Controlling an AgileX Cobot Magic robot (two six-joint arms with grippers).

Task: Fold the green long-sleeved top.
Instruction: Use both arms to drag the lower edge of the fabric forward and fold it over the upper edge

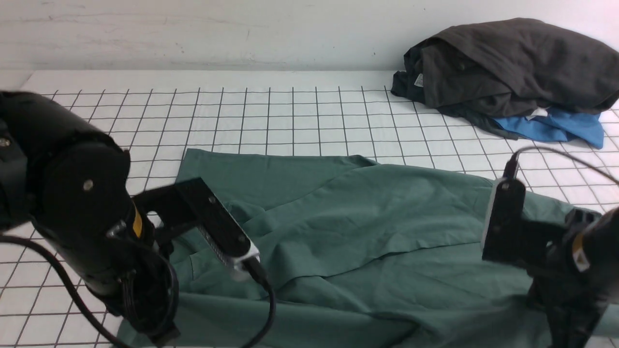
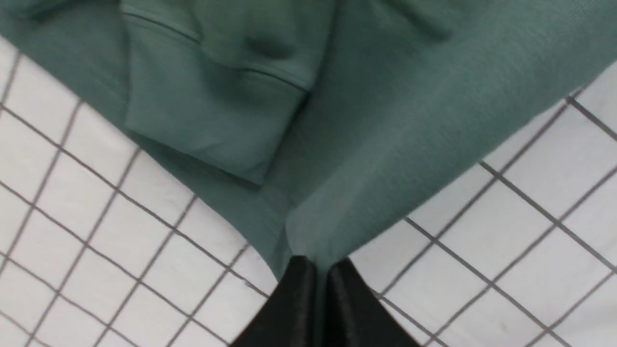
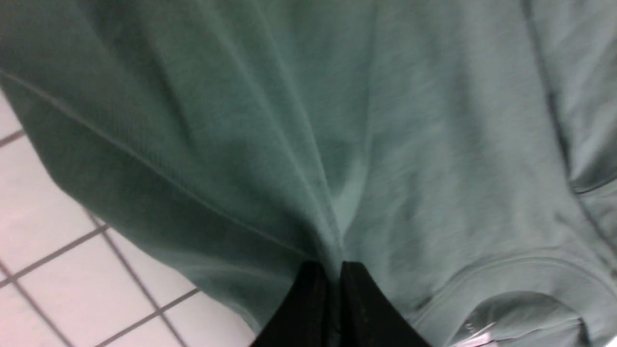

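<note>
Pinches the top [image 1: 367, 227] in the closed left gripper [image 2: 315, 264] at a fabric corner, and in the closed right gripper [image 3: 335, 266] beside the neckline. Lies rumpled along the near edge of the counter [image 1: 290, 111], heap [image 1: 512, 63] at far right corner.

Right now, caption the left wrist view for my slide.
Left hand pinched shut on an edge of the green long-sleeved top, over the white gridded table.
</note>
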